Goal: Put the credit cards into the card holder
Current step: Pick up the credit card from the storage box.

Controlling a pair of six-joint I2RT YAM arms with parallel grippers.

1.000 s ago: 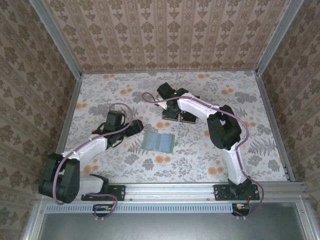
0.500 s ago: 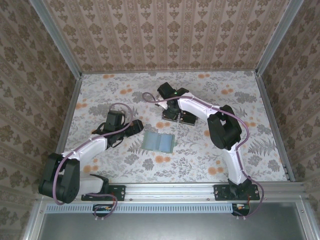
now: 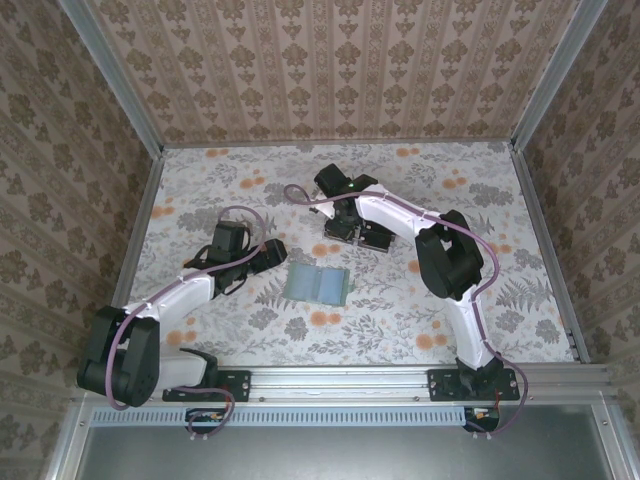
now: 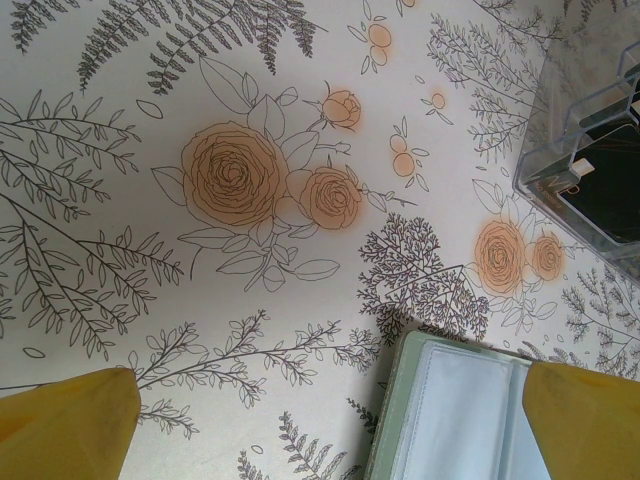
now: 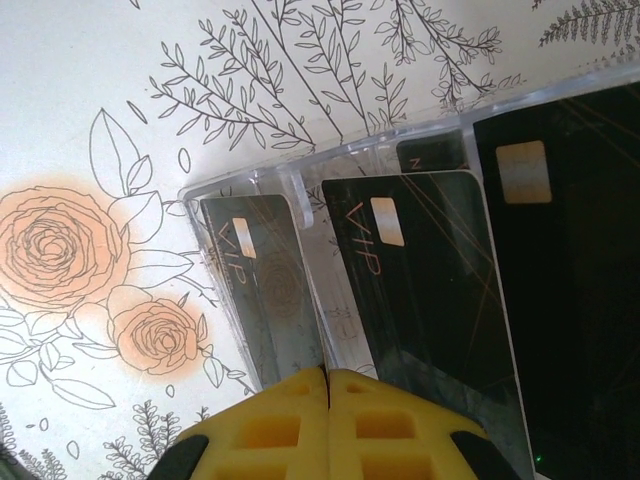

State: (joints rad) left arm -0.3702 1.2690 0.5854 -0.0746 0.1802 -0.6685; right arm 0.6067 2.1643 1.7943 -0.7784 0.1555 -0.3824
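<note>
The credit cards [image 5: 420, 290] are gleaming glossy black. The tray [image 4: 565, 150] is looking like smooth, clear plastic. The card holder [image 4: 450, 420] is showing a matt sage edge and cloudy plastic sleeves. The worktop [image 4: 150, 280] is wearing a smooth, matt floral print.

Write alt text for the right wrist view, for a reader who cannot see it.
The yellow right gripper, shut, sits at the bottom edge above a clear plastic tray holding glossy black credit cards marked VIP, side by side. The tray rests on a white floral-print table.
</note>
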